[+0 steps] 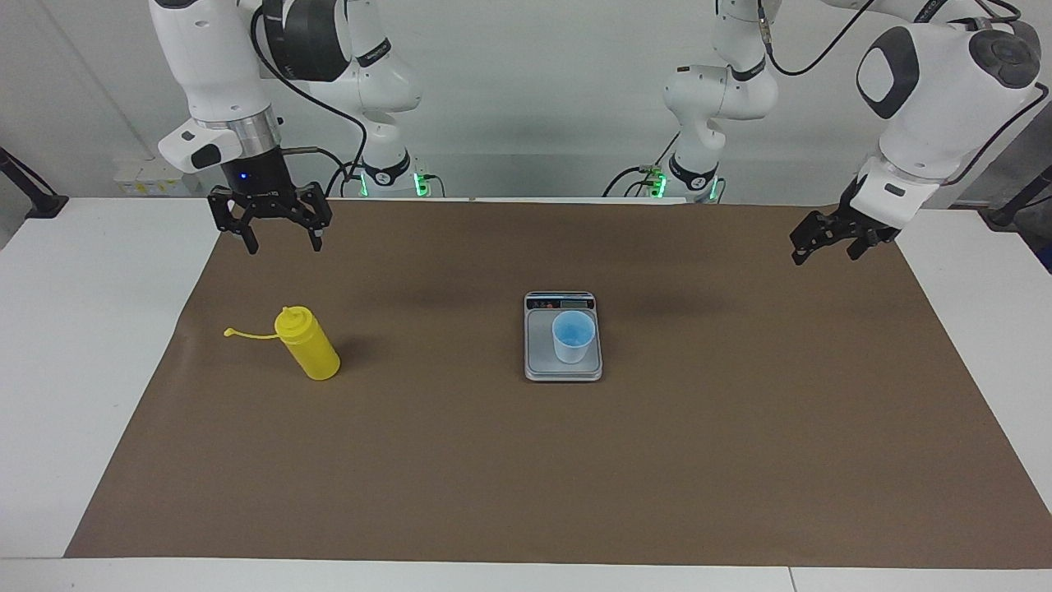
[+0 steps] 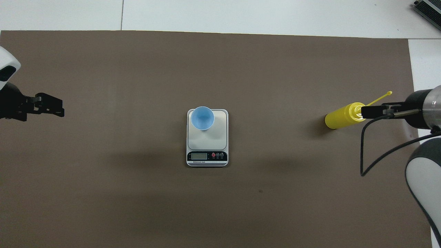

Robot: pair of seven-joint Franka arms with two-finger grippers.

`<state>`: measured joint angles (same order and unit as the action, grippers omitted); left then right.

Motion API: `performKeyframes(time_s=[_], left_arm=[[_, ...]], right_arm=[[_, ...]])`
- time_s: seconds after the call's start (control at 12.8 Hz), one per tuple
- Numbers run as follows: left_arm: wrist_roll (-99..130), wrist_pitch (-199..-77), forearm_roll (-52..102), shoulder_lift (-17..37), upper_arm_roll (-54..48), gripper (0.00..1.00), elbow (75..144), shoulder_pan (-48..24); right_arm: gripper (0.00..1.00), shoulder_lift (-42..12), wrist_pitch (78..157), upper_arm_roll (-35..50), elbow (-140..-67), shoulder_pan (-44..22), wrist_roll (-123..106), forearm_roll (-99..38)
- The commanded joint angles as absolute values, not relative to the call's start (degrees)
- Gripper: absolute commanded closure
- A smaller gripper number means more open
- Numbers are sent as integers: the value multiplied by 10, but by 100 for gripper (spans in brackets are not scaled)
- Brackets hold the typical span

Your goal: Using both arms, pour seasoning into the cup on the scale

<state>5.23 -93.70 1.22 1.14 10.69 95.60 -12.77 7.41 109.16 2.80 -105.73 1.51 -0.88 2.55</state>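
Observation:
The yellow seasoning bottle [image 1: 311, 345] stands upright on the brown mat toward the right arm's end of the table, its cap strap [image 1: 246, 335] sticking out sideways. It also shows in the overhead view [image 2: 341, 117]. My right gripper [image 1: 281, 238] is open and empty in the air above the bottle, clear of it; in the overhead view [image 2: 364, 112] it overlaps the bottle's top. The light-blue cup [image 1: 573, 335] [image 2: 202, 117] stands on the scale [image 1: 538, 362] [image 2: 217, 137] at mid-table. My left gripper [image 1: 826, 251] [image 2: 58, 108] is open, empty, raised over the mat's left-arm end.
The brown mat [image 1: 526, 477] covers most of the white table [image 1: 74, 345]. The scale's display strip [image 2: 206, 156] faces the robots. A grey device [image 2: 429, 10] lies at the table corner farthest from the robots, at the right arm's end.

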Motion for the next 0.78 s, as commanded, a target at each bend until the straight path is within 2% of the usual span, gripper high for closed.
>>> performKeyframes(time_s=[0.0,0.39,0.7], left_arm=[[59,-947,4,-4,105,0,973,-126],[59,-947,4,-4,105,0,973,-126],[59,-947,4,-4,105,0,973,-126]], right_arm=[[0,32,1015,31,-969,4,46,61],[0,5,943,35,-898,1,62,50],[0,-1,913,38,-883,1,89,47]])
